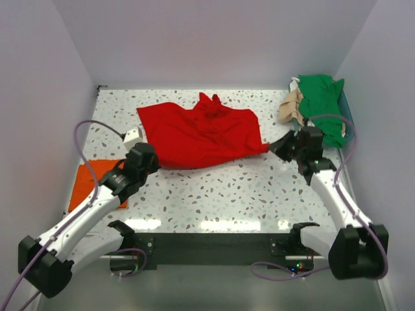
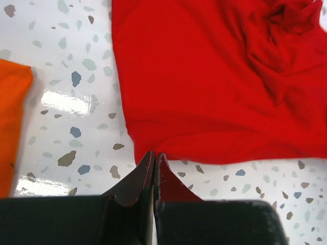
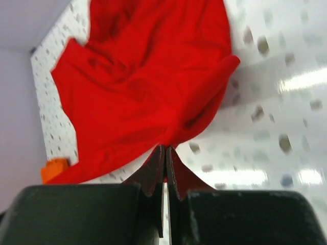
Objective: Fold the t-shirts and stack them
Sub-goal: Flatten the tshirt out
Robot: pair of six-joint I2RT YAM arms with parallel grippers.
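Observation:
A large red t-shirt [image 1: 201, 133] lies loosely spread on the speckled table's middle. My left gripper [image 1: 148, 157] is shut at its near left corner, and the left wrist view shows the closed tips [image 2: 154, 155] pinching the shirt's hem [image 2: 214, 87], which is held up off the table. My right gripper [image 1: 280, 146] is shut on the shirt's right corner, and the cloth [image 3: 148, 87] bunches up from the tips [image 3: 166, 149]. A folded orange t-shirt [image 1: 97, 184] lies flat at the left edge. A green t-shirt [image 1: 322, 100] and a tan one [image 1: 292, 107] are heaped at the back right.
A teal basket [image 1: 349, 113] under the green and tan shirts stands against the right wall. The white housing on my left gripper shows by the red shirt's left edge. White walls close in the table on three sides. The orange shirt also shows in the left wrist view [image 2: 10, 122].

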